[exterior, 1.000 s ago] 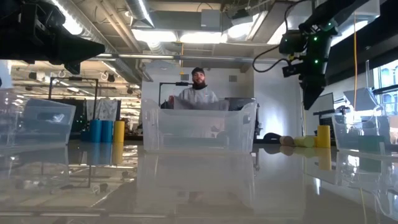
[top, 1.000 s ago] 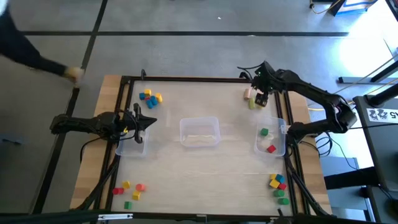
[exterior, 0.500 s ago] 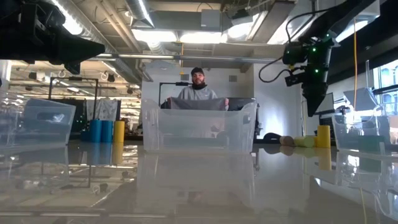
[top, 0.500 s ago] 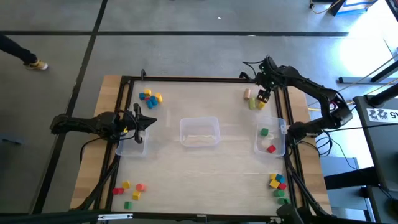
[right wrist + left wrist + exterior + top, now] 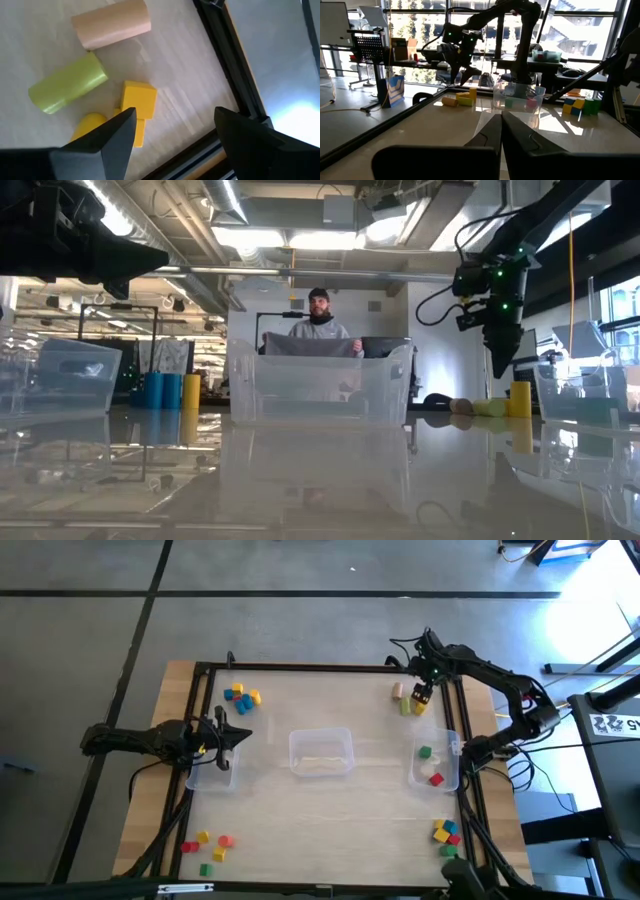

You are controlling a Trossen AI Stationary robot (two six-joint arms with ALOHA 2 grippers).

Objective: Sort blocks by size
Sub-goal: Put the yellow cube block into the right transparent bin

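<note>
My right gripper point(image 5: 422, 693) is open above a group of blocks at the table's far right. The group holds a tan cylinder point(image 5: 111, 23), a green cylinder point(image 5: 67, 82), a yellow cube point(image 5: 139, 100) and a yellow cylinder point(image 5: 90, 125), the cube resting on another yellow block and the others lying on the table. In the right wrist view my gripper point(image 5: 175, 135) has one finger over the yellow pieces and the other toward the table's frame, touching nothing. In the low view the gripper point(image 5: 503, 365) hangs clear of the table. My left gripper point(image 5: 240, 735) is shut and empty beside the left bin point(image 5: 212, 768).
A clear bin point(image 5: 320, 752) stands mid-table. The right bin point(image 5: 435, 765) holds a green, a red and a pale block. More blocks lie at the far left point(image 5: 240, 698), near left point(image 5: 207, 845) and near right point(image 5: 447, 837). The black frame rail point(image 5: 225, 55) runs beside the yellow cube.
My right gripper has gone down toward the far-right blocks and a little toward the table's right edge, staying open. A person walking past the table's far left has gone out of the high view.
</note>
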